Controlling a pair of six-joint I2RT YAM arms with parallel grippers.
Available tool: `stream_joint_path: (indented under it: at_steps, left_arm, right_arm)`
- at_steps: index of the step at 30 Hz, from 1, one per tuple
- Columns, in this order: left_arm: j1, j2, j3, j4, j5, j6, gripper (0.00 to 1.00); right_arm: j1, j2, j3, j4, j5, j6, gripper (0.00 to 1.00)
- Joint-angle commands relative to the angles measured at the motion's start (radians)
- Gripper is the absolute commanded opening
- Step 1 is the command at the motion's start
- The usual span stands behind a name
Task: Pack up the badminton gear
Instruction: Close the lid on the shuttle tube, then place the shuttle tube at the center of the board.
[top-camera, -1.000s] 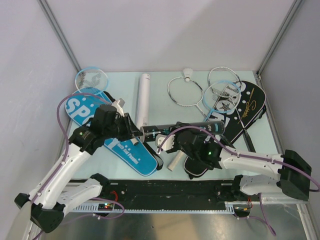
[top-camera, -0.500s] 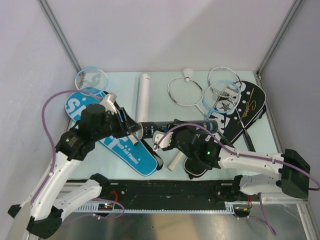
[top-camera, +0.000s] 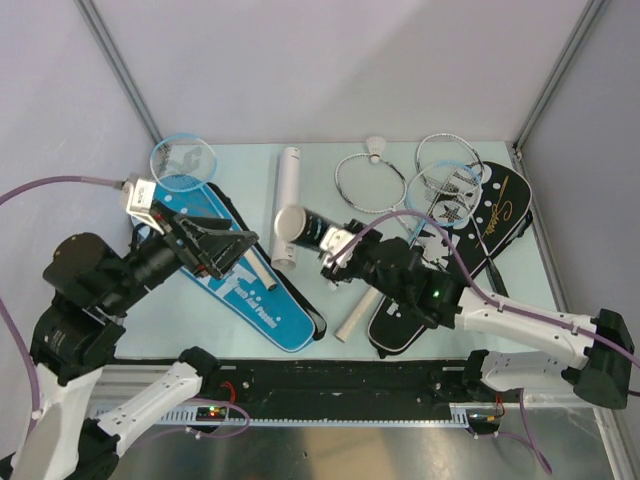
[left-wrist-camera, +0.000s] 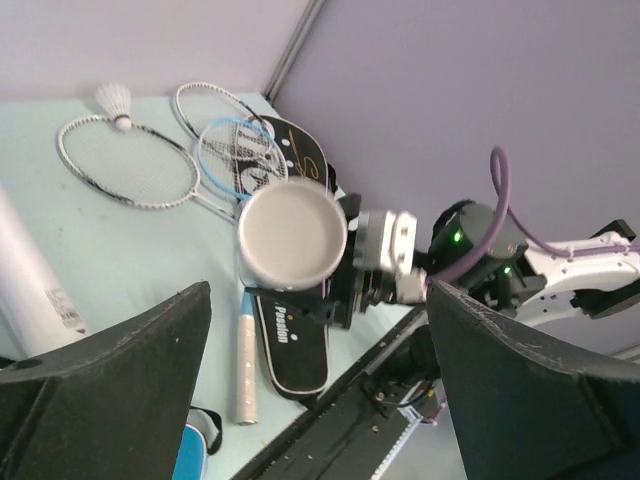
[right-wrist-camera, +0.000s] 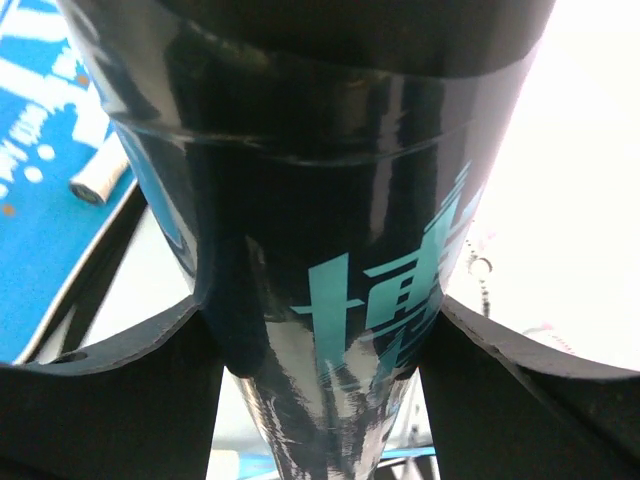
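Note:
My right gripper (top-camera: 345, 252) is shut on a black tube (top-camera: 312, 232) with teal lettering (right-wrist-camera: 340, 200), held off the table with its white capped end (left-wrist-camera: 292, 235) pointing left and up. That tube fills the space between the right gripper (right-wrist-camera: 320, 350) jaws. Left of the tube, apart from it, my left gripper (top-camera: 218, 250) stands open over the blue cover (top-camera: 250, 300), and the left gripper (left-wrist-camera: 320, 400) has nothing between its fingers. A white tube (top-camera: 288, 185) lies behind. Silver rackets (top-camera: 370, 185) and a white shuttlecock (top-camera: 376, 148) lie at the back.
Black covers lie to the right (top-camera: 490, 215) and near the front (top-camera: 395, 335), with a white racket handle (top-camera: 355, 318) beside the front one. A light blue racket head (top-camera: 183, 160) sits at the back left. Grey walls close in the table.
The left gripper has opened, let go of the black tube's end and drawn back left and up. The right gripper has lifted the tube, its capped end tilting up.

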Motion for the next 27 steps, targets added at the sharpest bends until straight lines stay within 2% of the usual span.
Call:
stream_joint_path:
  at_steps: [1, 9, 16, 22, 27]
  left_arm:
    - [-0.007, 0.001, 0.026, 0.017, 0.015, 0.122, 0.92]
    - [-0.006, 0.104, -0.05, 0.019, 0.103, 0.267, 0.97]
    - [-0.036, 0.205, -0.156, 0.108, 0.25, 0.294, 0.98]
    - [-0.095, 0.282, -0.26, 0.237, 0.259, 0.265, 0.99]
    - [-0.115, 0.353, -0.295, 0.291, 0.252, 0.26, 1.0]
  right_arm:
    - [-0.081, -0.074, 0.102, 0.027, -0.114, 0.28, 0.2]
    - [-0.257, -0.131, 0.17, 0.004, -0.333, 0.737, 0.2]
    - [-0.392, -0.128, 0.173, 0.101, -0.545, 1.094, 0.19]
    - [-0.419, -0.082, 0.17, 0.211, -0.606, 1.237, 0.19]
    - [-0.427, -0.057, 0.151, 0.28, -0.621, 1.293, 0.2]
